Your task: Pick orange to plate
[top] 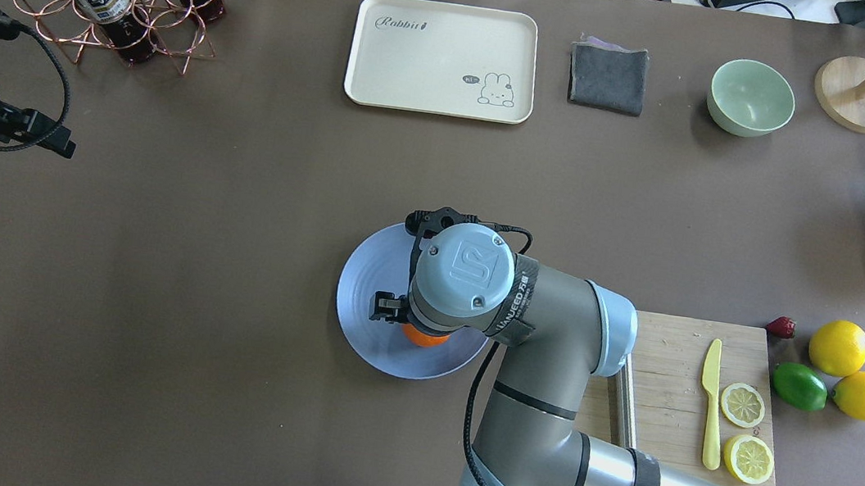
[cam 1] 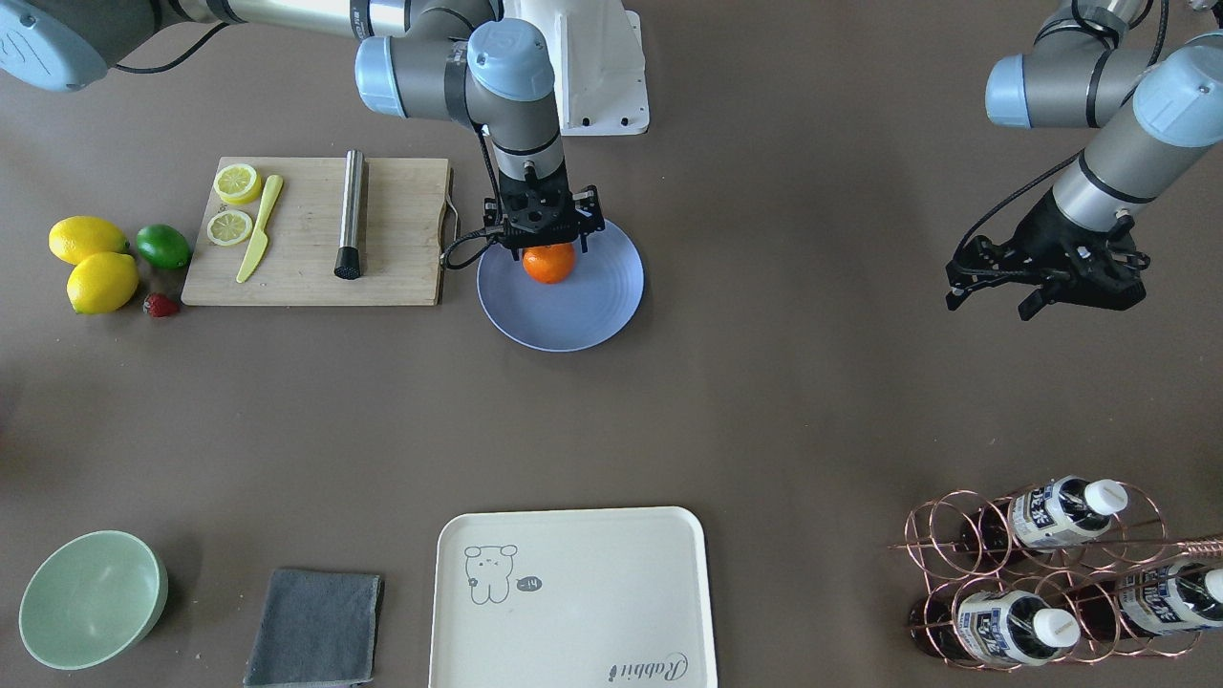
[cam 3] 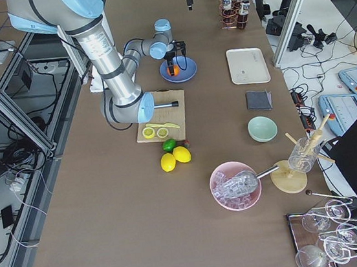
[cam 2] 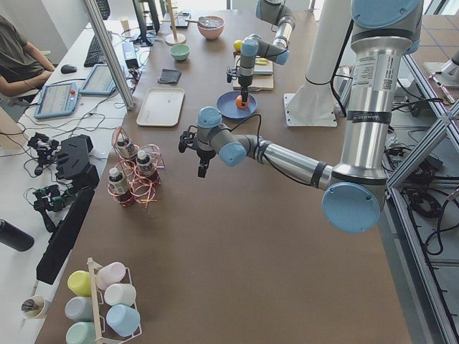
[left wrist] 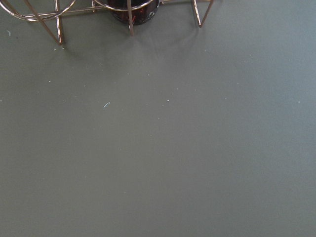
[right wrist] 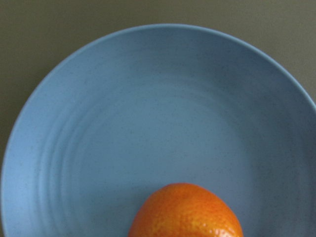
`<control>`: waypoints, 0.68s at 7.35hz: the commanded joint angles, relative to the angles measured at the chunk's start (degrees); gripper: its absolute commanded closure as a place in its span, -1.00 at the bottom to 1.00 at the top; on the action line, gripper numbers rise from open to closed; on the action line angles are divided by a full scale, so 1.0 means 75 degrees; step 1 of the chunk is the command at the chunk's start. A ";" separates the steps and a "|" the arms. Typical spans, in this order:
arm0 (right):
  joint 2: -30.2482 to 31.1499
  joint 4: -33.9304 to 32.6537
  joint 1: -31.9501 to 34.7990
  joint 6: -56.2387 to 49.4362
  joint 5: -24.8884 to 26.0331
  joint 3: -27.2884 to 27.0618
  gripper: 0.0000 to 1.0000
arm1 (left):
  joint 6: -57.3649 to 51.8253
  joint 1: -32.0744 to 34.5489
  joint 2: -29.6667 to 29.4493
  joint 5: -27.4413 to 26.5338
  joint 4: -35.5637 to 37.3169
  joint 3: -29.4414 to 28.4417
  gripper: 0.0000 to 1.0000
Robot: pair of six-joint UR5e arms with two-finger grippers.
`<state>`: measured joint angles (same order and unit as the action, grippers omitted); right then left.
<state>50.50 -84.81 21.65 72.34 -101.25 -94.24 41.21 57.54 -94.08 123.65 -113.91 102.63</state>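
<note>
The orange [cam 1: 548,265] sits on the far half of the periwinkle-blue plate [cam 1: 573,320], right under my right gripper [cam 1: 547,250]. The gripper points straight down and is open above the orange. From overhead only a sliver of the orange [top: 425,339] shows under the wrist, on the plate [top: 375,277]. In the right wrist view the orange [right wrist: 185,212] fills the bottom edge, with the plate [right wrist: 148,108] behind it. My left gripper [cam 1: 989,304] hovers open and empty far off to the side.
A wooden cutting board [cam 1: 382,277] with lemon slices, a yellow knife [cam 1: 259,229] and a metal rod lies beside the plate. Two lemons, a lime [cam 1: 162,246] and a strawberry lie past it. A cream tray [cam 1: 573,592], grey cloth, green bowl [cam 1: 91,597] and copper bottle rack [cam 1: 1051,573] line the operators' side.
</note>
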 commanded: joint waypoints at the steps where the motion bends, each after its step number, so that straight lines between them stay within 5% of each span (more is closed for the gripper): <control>1: 0.0551 -0.0199 0.1009 -0.0256 -0.0859 -0.0778 -1.00 | 0.0002 0.0644 -0.0007 0.0815 0.0199 0.0015 -0.93; 3: 0.2013 -0.0317 0.2765 -0.2042 -0.2336 -0.1868 -1.00 | -0.0416 0.2153 -0.0007 0.2258 0.0551 -0.0009 -0.93; 5: 0.3432 -0.0294 0.4371 -0.4522 -0.3451 -0.2107 -1.00 | -0.2030 0.2605 0.0414 0.2287 0.1145 -0.0032 -0.94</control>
<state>69.31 -87.04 46.51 50.48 -121.46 -108.62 32.94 74.58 -92.34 139.79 -108.51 102.52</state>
